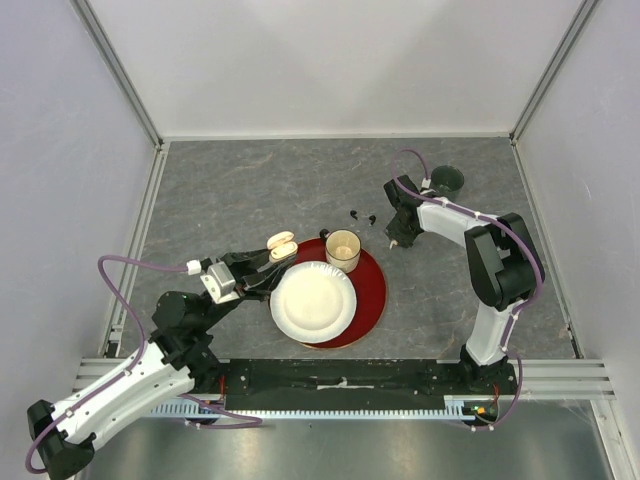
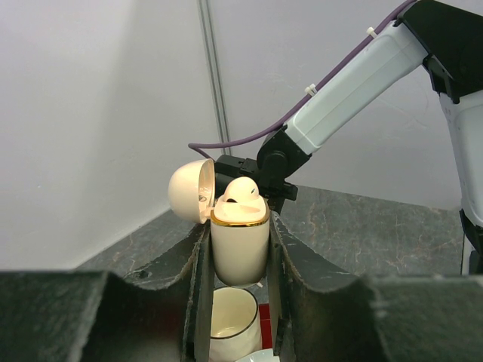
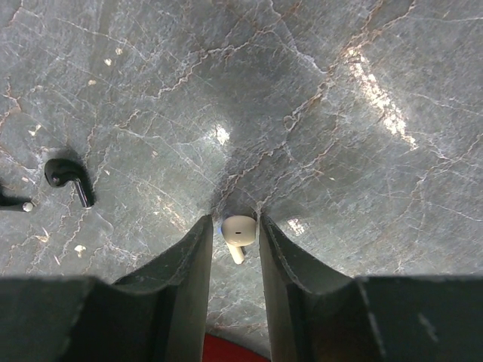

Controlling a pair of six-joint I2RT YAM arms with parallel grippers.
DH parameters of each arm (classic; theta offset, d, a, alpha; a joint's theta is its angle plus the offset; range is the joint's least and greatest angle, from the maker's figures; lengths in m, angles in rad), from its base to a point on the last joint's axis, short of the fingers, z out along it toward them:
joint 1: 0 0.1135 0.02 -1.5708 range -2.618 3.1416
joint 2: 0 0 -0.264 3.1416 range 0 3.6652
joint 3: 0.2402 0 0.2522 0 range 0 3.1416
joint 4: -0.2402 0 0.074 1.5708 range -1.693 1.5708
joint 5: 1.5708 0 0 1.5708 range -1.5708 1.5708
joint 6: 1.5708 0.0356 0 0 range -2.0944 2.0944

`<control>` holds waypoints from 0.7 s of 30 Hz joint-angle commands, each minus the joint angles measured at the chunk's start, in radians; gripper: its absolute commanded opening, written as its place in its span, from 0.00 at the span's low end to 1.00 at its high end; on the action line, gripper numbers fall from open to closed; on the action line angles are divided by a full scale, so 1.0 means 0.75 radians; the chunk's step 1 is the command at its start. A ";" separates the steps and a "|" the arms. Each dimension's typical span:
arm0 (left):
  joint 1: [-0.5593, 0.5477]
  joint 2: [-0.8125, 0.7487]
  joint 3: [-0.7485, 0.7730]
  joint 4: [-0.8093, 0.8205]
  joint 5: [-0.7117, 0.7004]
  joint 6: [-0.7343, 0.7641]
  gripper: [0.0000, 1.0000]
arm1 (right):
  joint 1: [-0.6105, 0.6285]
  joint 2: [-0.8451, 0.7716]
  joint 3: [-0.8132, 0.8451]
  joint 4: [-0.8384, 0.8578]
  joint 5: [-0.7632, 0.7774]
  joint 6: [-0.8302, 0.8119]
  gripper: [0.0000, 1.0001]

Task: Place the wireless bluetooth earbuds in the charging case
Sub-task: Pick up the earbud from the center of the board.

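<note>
The right gripper (image 3: pixel 236 226), nearly closed, closes around one white earbud (image 3: pixel 239 228) at the table (image 3: pixel 339 113), two black earbuds (image 3: pixel 68 179) nearby. The left gripper (image 2: pixel 239 234) clamps the one open charging case (image 2: pixel 240 253), a second white earbud (image 2: pixel 243 190) seated inside.

Grey marbled tabletop (image 1: pixel 250 190), plain pale walls (image 1: pixel 330 60)

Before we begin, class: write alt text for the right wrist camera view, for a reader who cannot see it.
A white earbud sits between the two dark fingers of the right gripper, with a grey marbled table behind it. A black earbud lies on the table to the left, and a strip of red tray shows at the bottom edge.
</note>
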 commanded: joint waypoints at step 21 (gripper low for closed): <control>0.001 0.016 0.035 0.048 -0.029 0.023 0.02 | 0.014 0.033 -0.054 -0.014 -0.016 0.005 0.18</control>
